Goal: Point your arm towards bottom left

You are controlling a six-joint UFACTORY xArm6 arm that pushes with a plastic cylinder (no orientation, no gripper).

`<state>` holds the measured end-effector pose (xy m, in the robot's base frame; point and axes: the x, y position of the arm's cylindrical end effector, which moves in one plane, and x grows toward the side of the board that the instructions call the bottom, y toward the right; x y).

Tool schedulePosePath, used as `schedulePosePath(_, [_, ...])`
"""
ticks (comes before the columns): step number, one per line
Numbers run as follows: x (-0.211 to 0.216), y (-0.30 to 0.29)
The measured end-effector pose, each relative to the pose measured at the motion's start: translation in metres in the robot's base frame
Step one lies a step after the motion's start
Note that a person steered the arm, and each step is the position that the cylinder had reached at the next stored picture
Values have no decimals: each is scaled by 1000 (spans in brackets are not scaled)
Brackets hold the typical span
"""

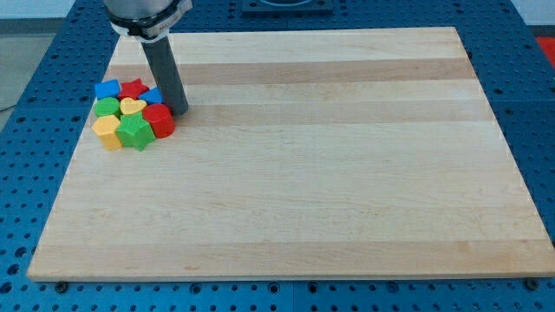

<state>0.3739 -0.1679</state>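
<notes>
My tip (pixel 180 111) rests on the wooden board (pixel 295 173) at the view's upper left, just right of a tight cluster of blocks. The dark rod rises from it to the arm at the view's top. The cluster holds a blue block (pixel 107 89), a red star (pixel 133 88), a small blue block (pixel 153 94) touching the rod, a green block (pixel 107 107), a yellow heart (pixel 132 107), a red block (pixel 159 120) closest to my tip, a yellow block (pixel 107 132) and a green star (pixel 133 133).
The board lies on a blue perforated table (pixel 26 173) that shows round all its edges. The board's left edge (pixel 82 147) runs close to the cluster.
</notes>
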Motion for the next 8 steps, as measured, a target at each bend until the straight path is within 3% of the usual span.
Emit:
schedulePosePath(2, [0, 14])
schedulePosePath(3, [-11, 76])
schedulePosePath(4, [-58, 140])
schedulePosePath(5, [-115, 144])
schedulePosePath(6, [-146, 74])
schedulePosePath(8, [-135, -121])
